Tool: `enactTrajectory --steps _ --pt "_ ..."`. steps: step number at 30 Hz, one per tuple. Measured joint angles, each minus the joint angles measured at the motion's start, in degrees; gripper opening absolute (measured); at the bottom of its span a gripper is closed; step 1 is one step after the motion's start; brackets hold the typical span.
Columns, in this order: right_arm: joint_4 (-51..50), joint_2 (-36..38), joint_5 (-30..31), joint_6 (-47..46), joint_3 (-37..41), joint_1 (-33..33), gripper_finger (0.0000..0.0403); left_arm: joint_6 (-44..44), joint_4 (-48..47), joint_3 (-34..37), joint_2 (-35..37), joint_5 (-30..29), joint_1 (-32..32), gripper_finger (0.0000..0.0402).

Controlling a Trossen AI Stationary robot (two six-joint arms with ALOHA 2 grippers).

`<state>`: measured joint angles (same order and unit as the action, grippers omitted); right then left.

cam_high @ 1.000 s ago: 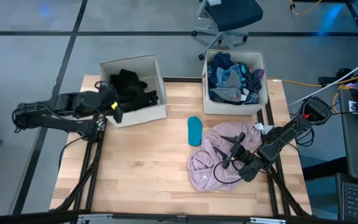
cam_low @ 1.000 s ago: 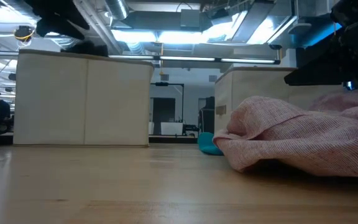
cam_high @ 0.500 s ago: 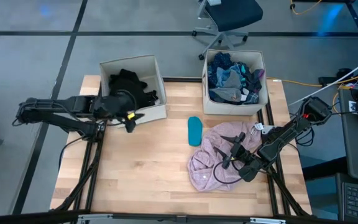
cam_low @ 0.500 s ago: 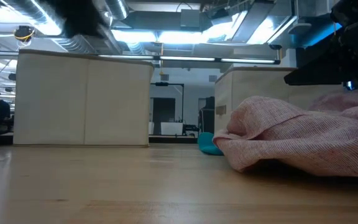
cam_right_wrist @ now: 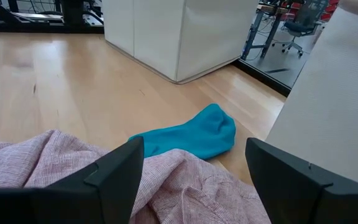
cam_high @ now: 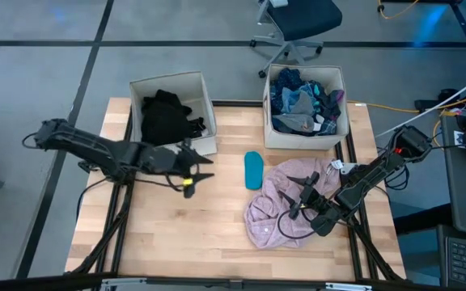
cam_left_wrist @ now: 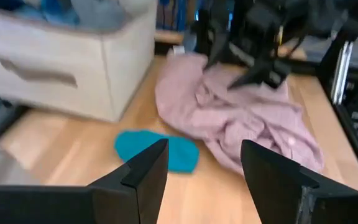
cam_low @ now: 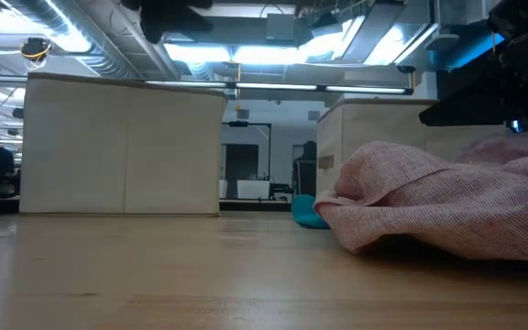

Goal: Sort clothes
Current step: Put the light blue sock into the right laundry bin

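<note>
A pale pink garment [cam_high: 285, 202] lies crumpled on the table's right half. A teal sock [cam_high: 253, 170] lies flat just left of it. Black clothes [cam_high: 168, 117] fill the left beige box [cam_high: 205, 145], and blue and grey clothes [cam_high: 302, 101] fill the right beige box [cam_high: 302, 139]. My left gripper [cam_high: 203, 166] hangs open above the table in front of the left box, pointing at the sock [cam_left_wrist: 157, 151], with nothing between its fingers. My right gripper [cam_high: 299, 204] stands open just over the pink garment [cam_right_wrist: 73, 168], facing the sock [cam_right_wrist: 188, 138].
Bare wood lies across the table's near left and middle [cam_high: 184, 226]. Both boxes stand along the far edge. Black frame rails run along the table's left [cam_high: 120, 218] and right [cam_high: 362, 234] sides. An office chair [cam_high: 298, 24] stands beyond the table.
My left gripper has swung from over the left box's near wall out toward the table's right and near side, sinking a little and rolling, and now points at the teal sock. It has stayed open. My right arm and the clothes have not moved.
</note>
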<state>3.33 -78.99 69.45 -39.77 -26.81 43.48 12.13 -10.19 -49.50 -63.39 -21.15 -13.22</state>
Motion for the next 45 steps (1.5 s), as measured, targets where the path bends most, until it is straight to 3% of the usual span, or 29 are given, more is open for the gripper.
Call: enactTrajectory --steps 10,19,27,35,45 --pt "0.02 0.01 0.00 0.02 0.00 -0.01 0.0280 0.16 12.91 0.00 -14.83 -0.04 -5.26 0.0192" --pt "0.02 0.01 -0.20 0.82 -0.07 0.00 0.0280 0.91 24.56 0.00 -25.74 -0.09 -6.33 0.0192" --pt "-0.03 0.03 -9.23 9.73 -5.06 0.00 0.0280 0.91 31.74 0.02 -35.34 -0.08 -6.08 0.0192" --pt "-0.01 0.05 -11.63 14.75 -8.81 0.00 0.0280 1.18 40.42 -0.94 -45.39 -2.07 -1.19 0.0192" --pt "-0.37 -0.11 -13.92 12.47 -7.55 -2.26 0.0280 -0.95 40.50 -8.85 -57.00 -2.04 7.13 0.0192"
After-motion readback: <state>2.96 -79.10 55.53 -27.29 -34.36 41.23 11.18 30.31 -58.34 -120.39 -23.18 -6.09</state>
